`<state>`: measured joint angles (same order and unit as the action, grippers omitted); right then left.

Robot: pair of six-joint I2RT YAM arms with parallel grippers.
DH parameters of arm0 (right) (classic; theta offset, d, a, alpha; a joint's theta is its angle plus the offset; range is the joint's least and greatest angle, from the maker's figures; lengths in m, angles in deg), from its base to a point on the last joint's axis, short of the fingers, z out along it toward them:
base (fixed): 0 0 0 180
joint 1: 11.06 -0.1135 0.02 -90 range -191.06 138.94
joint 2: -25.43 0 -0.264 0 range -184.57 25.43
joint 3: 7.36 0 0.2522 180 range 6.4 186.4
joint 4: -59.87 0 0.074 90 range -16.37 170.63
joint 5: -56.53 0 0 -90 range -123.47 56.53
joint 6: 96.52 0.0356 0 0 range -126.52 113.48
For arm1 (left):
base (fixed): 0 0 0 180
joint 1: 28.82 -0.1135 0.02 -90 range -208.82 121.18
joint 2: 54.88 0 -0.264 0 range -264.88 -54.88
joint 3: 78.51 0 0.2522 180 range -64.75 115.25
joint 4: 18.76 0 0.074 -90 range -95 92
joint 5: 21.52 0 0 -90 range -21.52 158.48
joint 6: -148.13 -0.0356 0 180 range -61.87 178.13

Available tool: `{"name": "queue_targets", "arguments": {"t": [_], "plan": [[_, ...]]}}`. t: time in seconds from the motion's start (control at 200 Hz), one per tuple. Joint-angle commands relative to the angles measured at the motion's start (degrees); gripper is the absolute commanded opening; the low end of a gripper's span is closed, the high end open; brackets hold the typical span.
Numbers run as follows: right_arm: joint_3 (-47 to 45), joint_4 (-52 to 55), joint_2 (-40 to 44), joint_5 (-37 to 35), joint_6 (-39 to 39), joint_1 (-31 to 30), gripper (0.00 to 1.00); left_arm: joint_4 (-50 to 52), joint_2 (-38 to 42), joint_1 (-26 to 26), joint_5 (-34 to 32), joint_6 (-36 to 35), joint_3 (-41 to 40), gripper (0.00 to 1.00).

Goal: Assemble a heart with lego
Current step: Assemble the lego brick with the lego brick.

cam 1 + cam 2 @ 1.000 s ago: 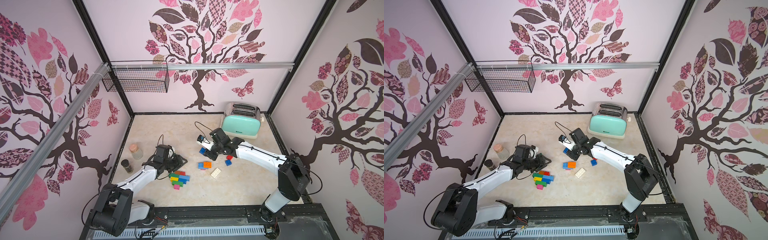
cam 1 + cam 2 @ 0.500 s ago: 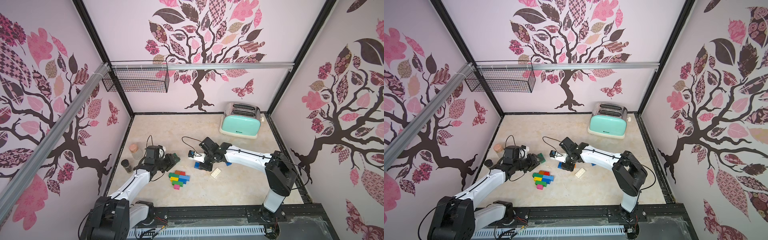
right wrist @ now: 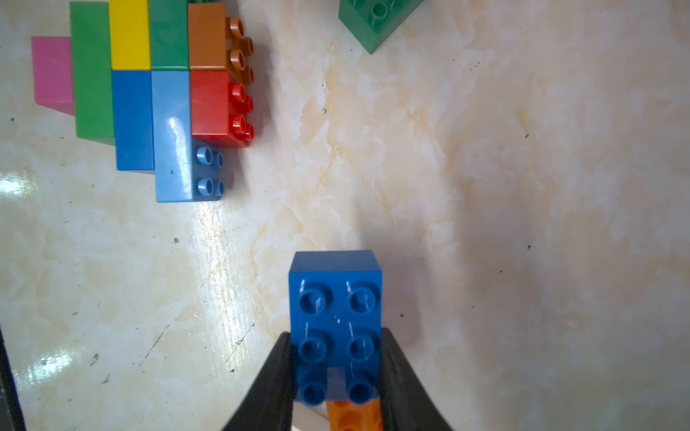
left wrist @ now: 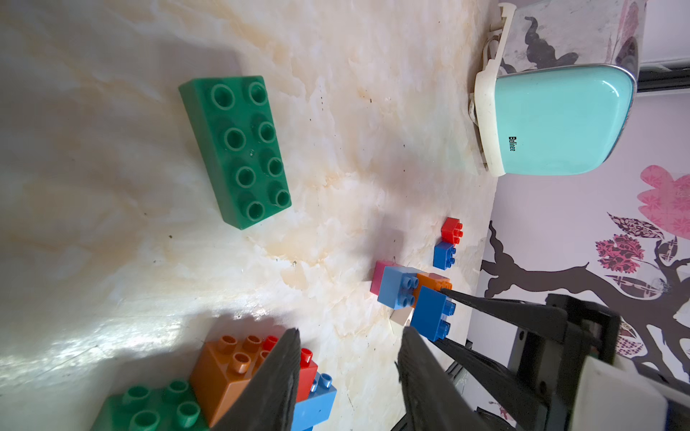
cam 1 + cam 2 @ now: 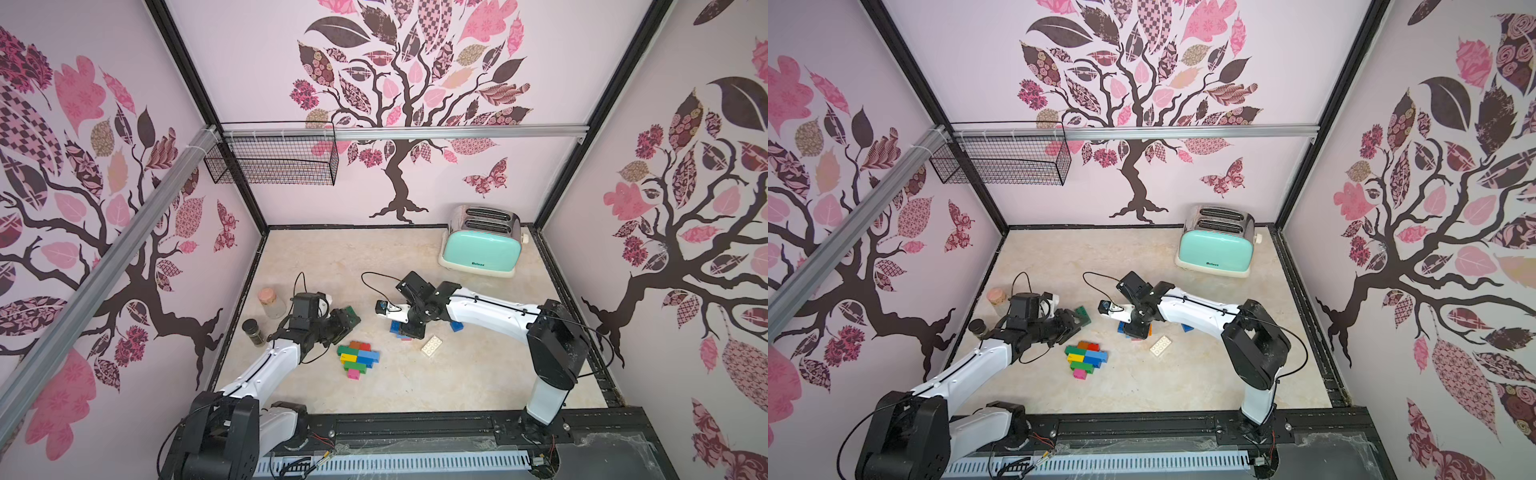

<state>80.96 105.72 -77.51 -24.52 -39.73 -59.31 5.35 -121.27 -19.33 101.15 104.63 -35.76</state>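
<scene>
Right gripper (image 3: 336,347) pinches a dark blue brick (image 3: 335,294) by its sides near the middle of the table (image 5: 415,386). Left gripper (image 4: 349,347), jaws spread and empty, faces a green brick (image 4: 235,149) lying flat just beyond its tips.

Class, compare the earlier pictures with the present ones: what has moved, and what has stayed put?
The right gripper, shut on a blue brick, carried it away from the toaster toward the part-built heart, over the loose bricks. The left gripper, open and empty, drew back slightly. Heart, white brick and toaster stayed put.
</scene>
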Motion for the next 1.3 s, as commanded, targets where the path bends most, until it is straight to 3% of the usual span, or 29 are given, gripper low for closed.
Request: {"name": "queue_targets", "arguments": {"t": [0.0, 0.355, 0.875, 1.296], "plan": [[2.0, 3.1, -1.8, -0.2, -2.8, -0.3, 0.27, -0.8, -0.1, -0.3, 0.7, -0.2, -0.1, 0.46], [4.3, 5.8, -4.1, -1.8, -4.5, -0.3, 0.27, -0.9, 0.5, -0.3, 1.1, 0.3, -0.3, 0.46], [6.4, 6.8, -3.0, 1.3, -3.0, -0.2, 0.26, -1.3, 0.7, -0.4, 1.0, 0.5, -0.9, 0.46], [6.0, 6.3, -4.2, -2.4, -2.7, -0.1, 0.25, -1.5, 0.5, -0.3, 0.9, 0.4, -1.2, 0.46]]}}
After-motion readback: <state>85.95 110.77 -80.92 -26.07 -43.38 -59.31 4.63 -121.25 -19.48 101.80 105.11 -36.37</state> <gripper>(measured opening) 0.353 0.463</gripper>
